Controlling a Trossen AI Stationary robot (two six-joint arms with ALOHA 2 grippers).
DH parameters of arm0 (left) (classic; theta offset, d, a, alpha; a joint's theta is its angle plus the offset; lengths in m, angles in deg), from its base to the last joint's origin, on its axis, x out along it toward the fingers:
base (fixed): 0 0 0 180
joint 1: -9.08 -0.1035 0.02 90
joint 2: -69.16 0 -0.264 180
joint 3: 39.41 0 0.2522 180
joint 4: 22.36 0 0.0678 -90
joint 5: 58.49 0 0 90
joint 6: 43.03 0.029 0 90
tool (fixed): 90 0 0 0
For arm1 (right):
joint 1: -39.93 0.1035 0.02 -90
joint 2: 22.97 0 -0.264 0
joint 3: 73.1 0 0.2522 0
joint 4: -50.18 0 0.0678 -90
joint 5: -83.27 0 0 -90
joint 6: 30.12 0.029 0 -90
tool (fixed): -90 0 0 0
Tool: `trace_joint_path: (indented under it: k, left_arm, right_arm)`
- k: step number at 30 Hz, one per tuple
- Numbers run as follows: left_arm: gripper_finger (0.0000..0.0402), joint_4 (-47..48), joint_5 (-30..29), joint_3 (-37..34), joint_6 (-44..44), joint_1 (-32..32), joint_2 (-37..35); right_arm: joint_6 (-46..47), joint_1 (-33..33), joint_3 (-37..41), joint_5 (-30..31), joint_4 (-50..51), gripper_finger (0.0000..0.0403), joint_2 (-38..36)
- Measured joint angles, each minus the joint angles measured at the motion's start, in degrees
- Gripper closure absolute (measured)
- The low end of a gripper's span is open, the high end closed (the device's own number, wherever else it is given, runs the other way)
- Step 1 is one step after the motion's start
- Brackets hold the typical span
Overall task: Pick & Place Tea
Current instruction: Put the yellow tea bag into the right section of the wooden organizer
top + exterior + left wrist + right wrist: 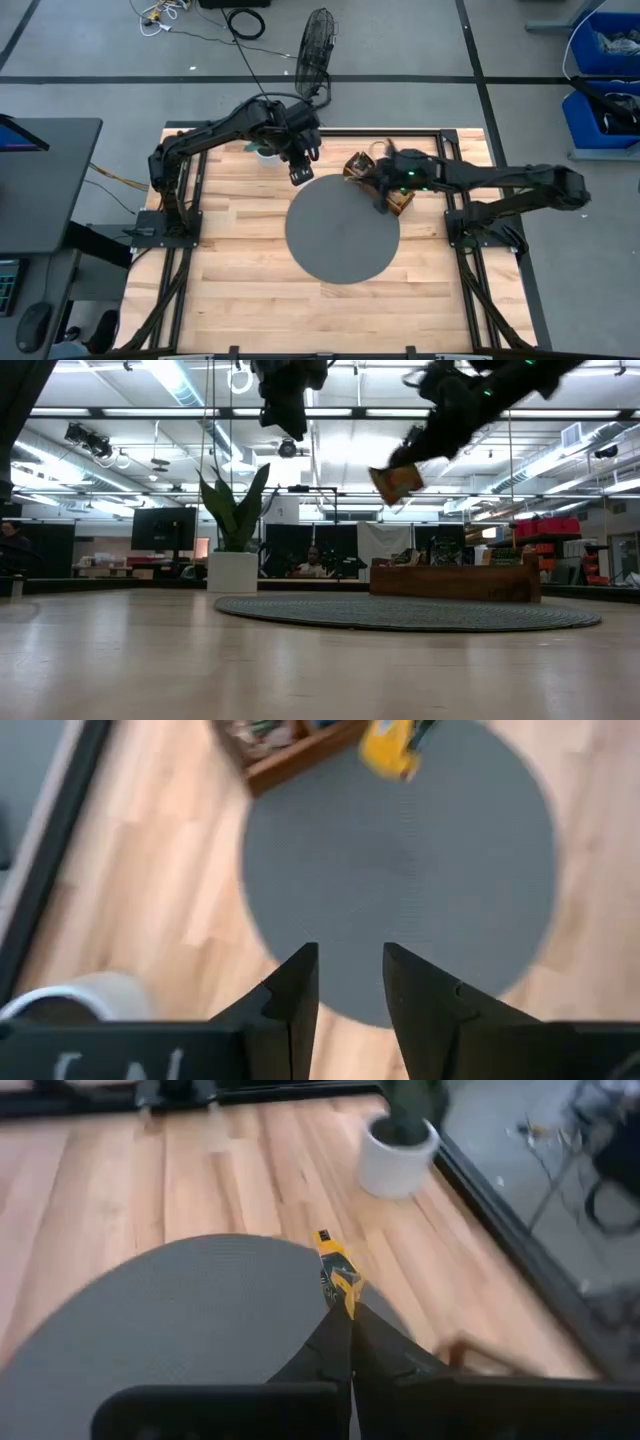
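A yellow tea packet hangs in the air in my right gripper, which is shut on it above the mat's far right edge, beside the brown wooden tray. The left wrist view shows the same packet near the tray. Other packets in the tray are too blurred to tell apart. My left gripper is open and holds nothing. It hovers high over the far left edge of the round grey mat. My right gripper pinches the yellow packet between its two fingertips by its upper edge. The rest of the packet sticks out beyond the fingers. The fingers slant down from the table's right. The packet is lifted clear and hangs tilted below the fingers.
A potted green plant in a white pot stands at the table's far left, close behind my left gripper. The tray lies at the mat's far right edge. Bare wood stretches along the table's near side.
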Motion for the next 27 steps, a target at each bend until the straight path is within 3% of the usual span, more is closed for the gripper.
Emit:
trace_joint_path:
  k: [3, 8, 14, 18, 22, 27]
  left_arm:
    - [0.0285, 0.5, -4.1, 0.0, -0.8, 0.8, 0.0]
    - [0.0285, 0.2, -6.4, 0.0, -0.9, 2.5, 0.1]
    - [0.0285, -0.1, -9.5, 0.0, -1.1, 3.4, 0.1]
    - [0.0285, -1.2, -13.7, 0.0, -3.3, 3.4, 0.1]
    - [0.0285, -2.1, -14.1, 0.0, -1.8, 3.4, 0.1]
    - [0.0285, -3.1, -14.1, -0.1, -1.5, 3.5, 0.1]
  right_arm:
    - [8.0, -1.3, 7.2, 0.4, -1.6, 0.0403, -6.9]
    - [22.4, -0.1, 18.5, 6.0, -5.7, 0.0403, -20.4]
    - [35.6, 2.2, 24.4, 15.5, -3.8, 0.0403, -33.0]
    - [38.1, 3.7, 24.4, 18.8, 3.7, 0.0403, -37.9]
    - [42.5, 4.6, 24.7, 21.8, 13.1, 0.0403, -40.9]
    - [46.7, 4.7, 29.8, 23.7, 6.0, 0.0403, -43.1]
